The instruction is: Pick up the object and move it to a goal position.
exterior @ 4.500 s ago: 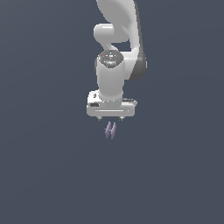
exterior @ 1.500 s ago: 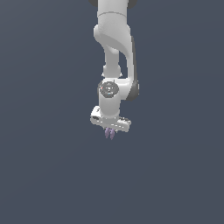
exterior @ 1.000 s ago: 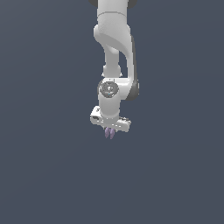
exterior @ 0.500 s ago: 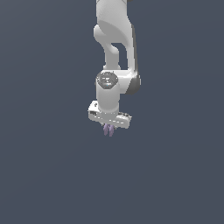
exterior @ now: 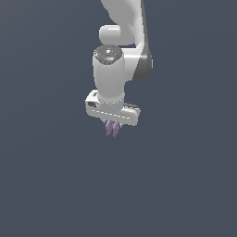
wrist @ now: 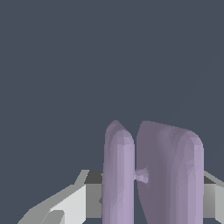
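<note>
Since half a second ago the white Franka arm (exterior: 121, 51) has lifted in the exterior view: the wrist and hand sit higher against the flat dark grey-blue backdrop (exterior: 51, 185) than they did, and a little higher than a second and a half back, with the lilac piece having come up along with them. On my screen the white two-finger gripper (exterior: 112, 124) points downward, its broad palm bar tilted slightly, lower toward the exterior view's right. The small pale-purple object made of two thin parallel slabs (exterior: 111, 128) pokes out directly below the palm bar, slanted a little, touching the gripper and clear of anything else. From the wrist view I see the object (wrist: 153, 173) close up as two rounded lilac slabs joined by a short thin stub, with the white fingers (wrist: 65, 205) flanking it on both sides, so the jaws are clamped on it.
</note>
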Robot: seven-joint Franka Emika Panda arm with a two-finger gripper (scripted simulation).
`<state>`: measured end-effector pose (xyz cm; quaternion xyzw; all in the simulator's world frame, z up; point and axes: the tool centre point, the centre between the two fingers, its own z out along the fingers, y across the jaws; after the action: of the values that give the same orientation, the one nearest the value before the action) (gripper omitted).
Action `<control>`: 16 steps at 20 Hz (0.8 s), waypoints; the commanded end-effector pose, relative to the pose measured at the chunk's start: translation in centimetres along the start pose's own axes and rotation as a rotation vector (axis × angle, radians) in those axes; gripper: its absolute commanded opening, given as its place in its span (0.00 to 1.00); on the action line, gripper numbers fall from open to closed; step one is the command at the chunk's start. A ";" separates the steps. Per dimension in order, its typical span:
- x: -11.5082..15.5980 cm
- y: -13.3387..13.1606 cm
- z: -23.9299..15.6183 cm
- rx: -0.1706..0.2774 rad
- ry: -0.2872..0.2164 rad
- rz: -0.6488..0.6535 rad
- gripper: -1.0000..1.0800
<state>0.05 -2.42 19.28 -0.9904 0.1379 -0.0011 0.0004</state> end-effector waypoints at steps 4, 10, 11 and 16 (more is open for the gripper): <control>0.9 0.4 -6.1 -0.001 -0.001 0.001 0.00; 1.9 0.8 -12.3 -0.001 -0.001 0.001 0.00; 2.1 0.8 -13.3 -0.001 -0.001 0.001 0.00; 2.9 1.0 -17.6 -0.001 -0.002 0.001 0.00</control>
<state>2.39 -4.09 35.66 -0.9904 0.1385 -0.0011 0.0001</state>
